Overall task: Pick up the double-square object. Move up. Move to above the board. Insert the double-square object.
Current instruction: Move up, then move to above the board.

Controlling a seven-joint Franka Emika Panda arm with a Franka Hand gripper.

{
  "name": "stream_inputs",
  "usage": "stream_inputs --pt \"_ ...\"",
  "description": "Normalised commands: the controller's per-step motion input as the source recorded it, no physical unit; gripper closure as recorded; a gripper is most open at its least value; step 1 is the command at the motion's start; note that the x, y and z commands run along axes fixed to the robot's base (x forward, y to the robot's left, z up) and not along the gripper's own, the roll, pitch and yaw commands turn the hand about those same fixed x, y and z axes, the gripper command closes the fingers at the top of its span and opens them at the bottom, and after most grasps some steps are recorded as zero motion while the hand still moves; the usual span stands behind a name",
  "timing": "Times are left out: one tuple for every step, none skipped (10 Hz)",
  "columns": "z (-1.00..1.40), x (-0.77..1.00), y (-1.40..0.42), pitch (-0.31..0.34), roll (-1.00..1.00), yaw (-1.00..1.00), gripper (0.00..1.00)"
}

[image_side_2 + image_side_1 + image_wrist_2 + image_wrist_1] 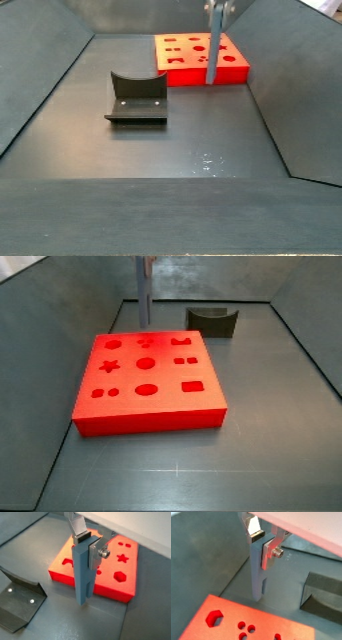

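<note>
The pincer [85, 543] pinches the double-square object [82, 574] upright, its lower end clear of the floor just beside the board [127, 587]. The lift is still under way; next comes carrying it over the board's cut-outs.

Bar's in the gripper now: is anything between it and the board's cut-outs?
Nothing visible. The gripper holds the double-square object upright beside the board, whose top face is bare. The fixture stands apart, off the path.

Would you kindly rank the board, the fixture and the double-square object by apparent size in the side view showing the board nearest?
1. The board.
2. The fixture.
3. The double-square object, held in the tool; cropped, so unsure.
</note>
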Motion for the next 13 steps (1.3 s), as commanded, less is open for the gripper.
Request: stream_inputs --pt "0.22 0.00 0.01 0.077 0.01 -0.03 1.00" --pt "1.00 0.13 -0.33 -0.020 -0.11 0.19 1.00" --pt "1.00 0.13 -0.33 -0.005 -0.11 0.19 1.00" --pt "1.00 0.11 -0.30 0.023 -0.08 0.16 1.00" --pt "1.00 0.09 -0.26 0.043 -0.09 0.10 1.00" --pt "1.00 0.09 -0.23 0.062 -0.08 0.06 1.00" --pt "1.00 0.08 -0.22 0.072 -0.08 0.05 1.00" --pt "1.00 0.07 -0.18 0.084 -0.06 0.03 1.00" --pt "1.00 0.06 -0.16 0.088 -0.05 0.03 1.00" --pt "0.83 0.04 -0.11 0.088 -0.04 0.03 1.00" --pt "0.62 0.02 -0.07 0.084 -0.04 0.03 1.00" --pt "0.46 0.02 -0.05 0.082 -0.04 0.03 1.00" --pt "0.35 0.01 -0.04 0.081 -0.04 0.03 1.00"
